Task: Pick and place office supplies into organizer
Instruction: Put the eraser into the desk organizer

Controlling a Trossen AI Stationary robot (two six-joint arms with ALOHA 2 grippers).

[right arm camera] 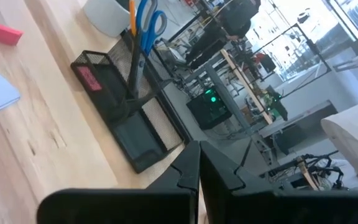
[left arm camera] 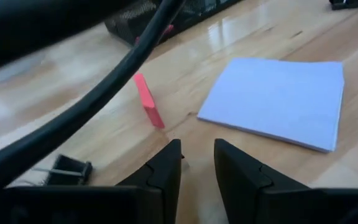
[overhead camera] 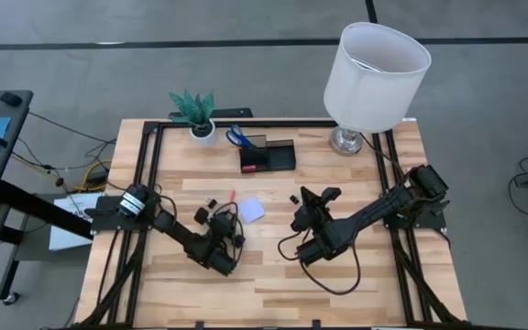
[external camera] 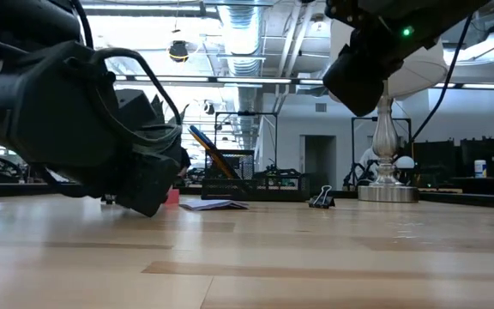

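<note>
The black mesh organizer (overhead camera: 267, 156) stands at the table's far middle with blue-handled scissors (overhead camera: 238, 137) upright in its taller part. A pale note pad (left arm camera: 278, 99), a small red bit (left arm camera: 148, 99) and a black binder clip (left arm camera: 67, 171) lie flat on the wood. My left gripper (left arm camera: 197, 158) hovers low just short of the red bit and the pad, open by a narrow gap with nothing between its fingers. My right gripper (right arm camera: 197, 168) is shut and empty, raised above the table to the right of the pad (overhead camera: 251, 210), pointing toward the organizer (right arm camera: 129, 106).
A white pot with a green plant (overhead camera: 197, 117) stands left of the organizer, and a white-shaded lamp (overhead camera: 374, 64) at the far right corner. One more binder clip lies near the pad. Bare wood stretches along the near edge.
</note>
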